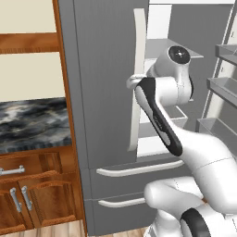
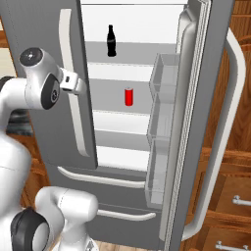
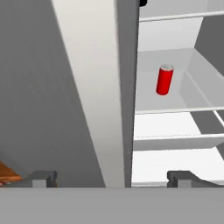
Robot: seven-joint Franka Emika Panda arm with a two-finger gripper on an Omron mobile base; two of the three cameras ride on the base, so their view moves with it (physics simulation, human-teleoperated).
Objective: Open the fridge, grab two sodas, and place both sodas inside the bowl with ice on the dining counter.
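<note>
The grey fridge (image 1: 102, 92) has its right door (image 2: 196, 122) swung open and its left door (image 2: 44, 29) shut. One soda, a small black bottle (image 2: 111, 40), stands on the upper white shelf. My gripper (image 3: 111, 177) is open at the left door's long white handle (image 3: 92, 87), one fingertip (image 3: 41, 177) on each side of it, at mid height (image 1: 134, 82). Nothing is held. The bowl and the dining counter are out of view.
A red can (image 3: 165, 79) stands on the middle shelf below the bottle. The open door's bins (image 2: 164, 127) and handle (image 2: 230, 122) jut out on the right. Two fridge drawers (image 2: 103, 179) lie below. Wooden cabinets (image 1: 32, 190) and a marbled countertop (image 1: 32, 122) flank the left.
</note>
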